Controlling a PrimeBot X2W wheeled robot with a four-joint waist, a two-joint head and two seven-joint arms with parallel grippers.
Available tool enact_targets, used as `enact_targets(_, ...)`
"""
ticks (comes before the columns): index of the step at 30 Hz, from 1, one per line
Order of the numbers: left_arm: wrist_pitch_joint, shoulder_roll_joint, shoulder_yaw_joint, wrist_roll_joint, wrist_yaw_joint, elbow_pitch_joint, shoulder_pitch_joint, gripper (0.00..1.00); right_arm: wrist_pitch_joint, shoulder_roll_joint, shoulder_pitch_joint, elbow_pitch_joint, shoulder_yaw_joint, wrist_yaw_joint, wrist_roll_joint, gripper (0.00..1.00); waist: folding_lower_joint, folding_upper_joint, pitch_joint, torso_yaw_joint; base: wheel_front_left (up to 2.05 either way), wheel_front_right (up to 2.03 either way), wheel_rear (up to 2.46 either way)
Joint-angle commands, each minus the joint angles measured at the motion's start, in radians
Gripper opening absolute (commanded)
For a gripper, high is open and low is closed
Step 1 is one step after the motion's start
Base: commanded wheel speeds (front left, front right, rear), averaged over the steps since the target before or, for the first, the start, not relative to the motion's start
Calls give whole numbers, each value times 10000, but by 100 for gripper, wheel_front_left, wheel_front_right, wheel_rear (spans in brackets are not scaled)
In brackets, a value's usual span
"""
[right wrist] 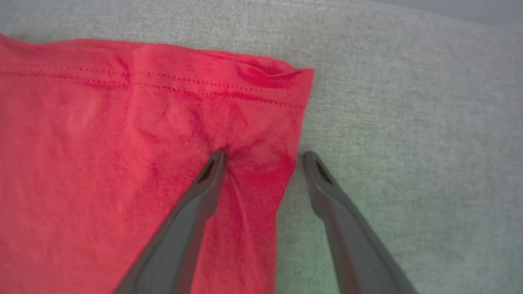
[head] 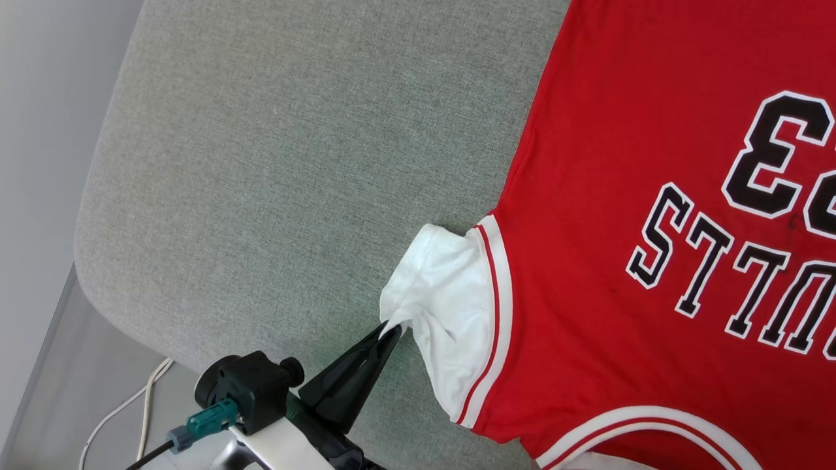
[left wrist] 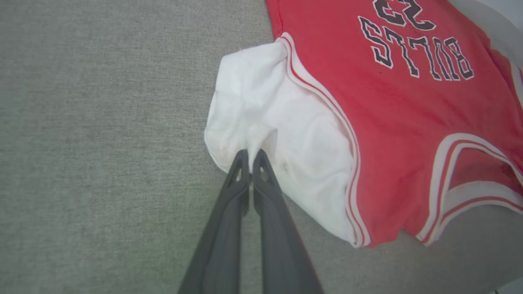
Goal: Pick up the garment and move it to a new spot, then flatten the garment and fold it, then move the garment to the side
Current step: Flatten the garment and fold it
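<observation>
We see the red shirt (head: 620,163) lying spread on the grey fabric surface (head: 261,163) with its printed side up, towards the right of the head view. The left gripper (head: 390,331) has its fingers pressed together, pinching a fold at the outer edge of the white sleeve (head: 444,294), which bunches up at the tips. The right gripper (right wrist: 263,157) has its fingers spread astride the shirt's side edge near a hemmed corner, one tip dimpling the red cloth and the other over the bare surface just beside it.
</observation>
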Motion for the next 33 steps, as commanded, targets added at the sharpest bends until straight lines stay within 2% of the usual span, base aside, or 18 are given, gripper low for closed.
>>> enact_targets(1,-88,-13,-7,-20,-32,67,-124,0,423,224,1076,537,21,0,47,10,1,0,-10,-18,0,0,0)
enact_targets(2,-127,3,-17,-28,-37,131,-152,0,470,223,1135,507,28,0,87,0,1,0,-45,-44,0,0,0)
enact_targets(7,-248,85,6,-44,-33,403,-199,0,415,255,1442,280,-24,-2,247,0,1,0,-406,-325,0,0,0)
enact_targets(13,-290,280,203,-60,173,542,-74,0,130,306,1947,260,-17,-3,587,0,1,0,-1144,-956,0,0,0)
enact_targets(15,-204,598,472,-116,479,492,310,0,-274,410,3056,271,324,-3,1327,0,1,0,-2179,-1789,0,0,0)
enact_targets(19,-113,822,622,-69,785,414,676,0,-565,353,4223,-30,830,-3,2057,0,1,0,-2945,-2404,0,0,0)
enact_targets(25,-16,1038,839,-206,1186,271,1253,0,-946,239,6055,-834,1022,-3,3213,0,1,0,-3885,-3298,0,0,0)
enact_targets(33,-78,1119,1055,-407,1500,357,1674,0,-1353,498,8663,-2521,352,-3,4234,0,1,0,-4641,-4103,0,0,0)
